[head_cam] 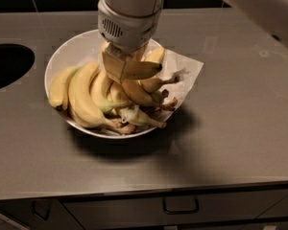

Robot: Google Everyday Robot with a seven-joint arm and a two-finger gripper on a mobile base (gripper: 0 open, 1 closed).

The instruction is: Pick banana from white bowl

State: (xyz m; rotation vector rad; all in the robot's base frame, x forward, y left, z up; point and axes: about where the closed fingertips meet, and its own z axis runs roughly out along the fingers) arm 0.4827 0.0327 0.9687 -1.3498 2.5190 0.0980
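The white bowl sits on the grey counter, left of centre, with a white paper liner sticking out on its right. It holds several yellow bananas. My gripper hangs from the arm directly over the bowl's middle. It is shut on one yellow banana, which sticks out to the right with its dark tip free. That banana is held a little above the others. Its stem end is hidden behind the fingers.
A dark round hole is cut in the counter at the far left. The counter's front edge runs along the bottom, with a drawer handle below it. My white arm crosses the top right corner.
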